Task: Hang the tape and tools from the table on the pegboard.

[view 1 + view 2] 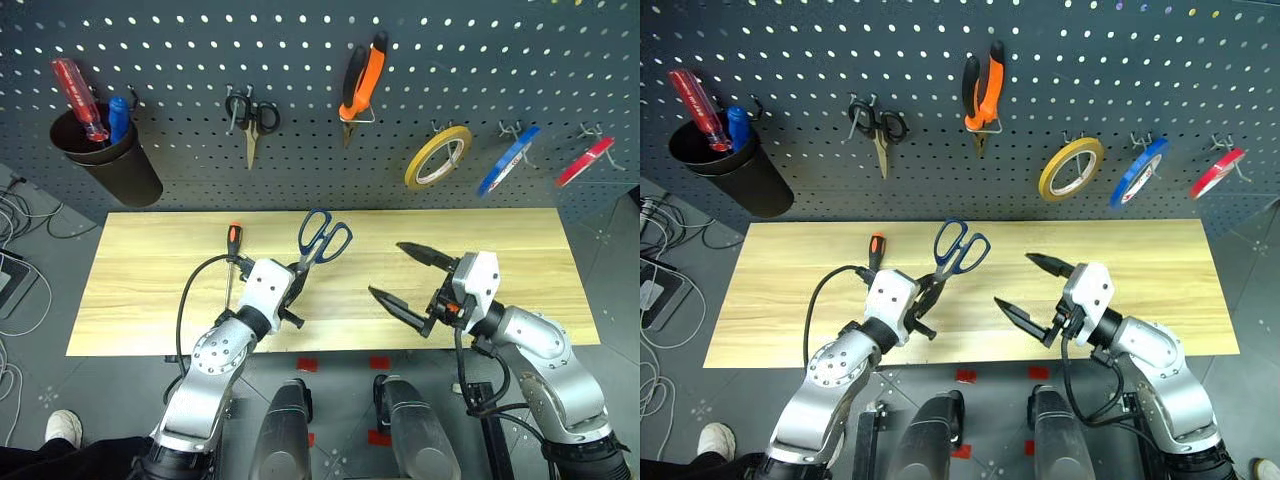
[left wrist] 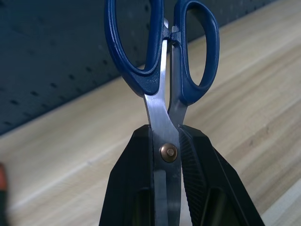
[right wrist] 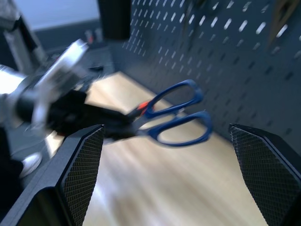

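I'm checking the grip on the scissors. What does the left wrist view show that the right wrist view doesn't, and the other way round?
Left wrist view: the left tool's fingers clamp the steel blades at the pivot screw.

Right wrist view: the right tool is open, its fingers wide apart on either side of the scissors and not touching them, with the left arm behind.

Both: the blue handles point away from the left tool, above the table, with the pegboard behind.
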Available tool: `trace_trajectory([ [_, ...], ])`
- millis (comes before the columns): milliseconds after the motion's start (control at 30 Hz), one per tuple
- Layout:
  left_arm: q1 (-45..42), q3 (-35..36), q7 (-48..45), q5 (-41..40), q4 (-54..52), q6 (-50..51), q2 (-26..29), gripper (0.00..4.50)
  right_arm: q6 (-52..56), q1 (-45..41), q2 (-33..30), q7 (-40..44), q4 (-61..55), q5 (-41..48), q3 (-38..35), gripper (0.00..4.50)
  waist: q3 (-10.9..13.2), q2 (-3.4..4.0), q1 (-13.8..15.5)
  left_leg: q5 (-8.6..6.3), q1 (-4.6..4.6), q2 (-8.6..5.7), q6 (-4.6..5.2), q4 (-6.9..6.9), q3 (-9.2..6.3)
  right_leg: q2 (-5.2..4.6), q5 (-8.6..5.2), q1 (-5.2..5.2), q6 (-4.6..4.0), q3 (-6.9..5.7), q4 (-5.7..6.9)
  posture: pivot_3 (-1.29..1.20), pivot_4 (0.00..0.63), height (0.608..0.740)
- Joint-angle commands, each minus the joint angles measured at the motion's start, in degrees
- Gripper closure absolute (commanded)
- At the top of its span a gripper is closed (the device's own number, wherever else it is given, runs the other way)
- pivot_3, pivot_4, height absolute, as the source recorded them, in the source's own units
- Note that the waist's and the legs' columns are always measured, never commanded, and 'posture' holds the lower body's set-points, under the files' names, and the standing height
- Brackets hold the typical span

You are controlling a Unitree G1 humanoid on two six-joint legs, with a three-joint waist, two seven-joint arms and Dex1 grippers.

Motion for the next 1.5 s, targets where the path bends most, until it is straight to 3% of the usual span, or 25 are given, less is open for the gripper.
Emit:
trace_trajectory([
  [33, 1.40, 2.45, 2.22, 1.37, -5.77, -4.63, -0.16, 3.81, 1.46, -0.38, 1.18, -2.52, -4.39, 3.17, -1.77, 0.00, -0.76, -0.05, 0.08, 0.00, -0.04, -0.02, -0.01, 0.00, -0.03, 0.01, 0.00, -0.01, 0.00, -0.04, -0.01, 0.09, 0.246, 0.740],
  [333, 0.57, 3.85, 6.00, 4.09, -7.97, -8.85, -1.65, 3.81, 1.14, -3.80, 3.03, -4.74, -3.75, 3.66, -1.66, 0.00, -4.76, -0.32, 1.25, 0.00, -0.08, -0.26, 0.01, -0.01, -0.04, 0.14, 0.00, 0.00, 0.00, -0.09, -0.07, 0.13, 0.184, 0.740],
  [833, -4.91, 7.69, 8.97, 4.65, -4.41, -10.01, -2.90, 3.81, -2.43, -7.14, 3.83, -3.84, 0.93, 1.65, -0.63, 0.00, -7.85, -0.46, 1.97, -0.02, -0.06, -0.25, 0.04, 0.00, 0.03, 0.18, 0.01, 0.03, -0.02, -0.08, -0.06, 0.15, 0.157, 0.740],
  [1500, -10.24, 7.92, 5.22, 0.62, 6.67, -5.07, -3.30, 3.81, -0.12, -5.67, 3.17, -6.70, -1.09, 0.88, -0.94, 0.00, -8.02, -0.48, 2.57, -0.20, 0.13, -0.25, 0.37, 0.07, 0.10, 0.22, 0.02, 0.10, -0.03, 0.08, 0.03, 0.09, 0.208, 0.740],
])
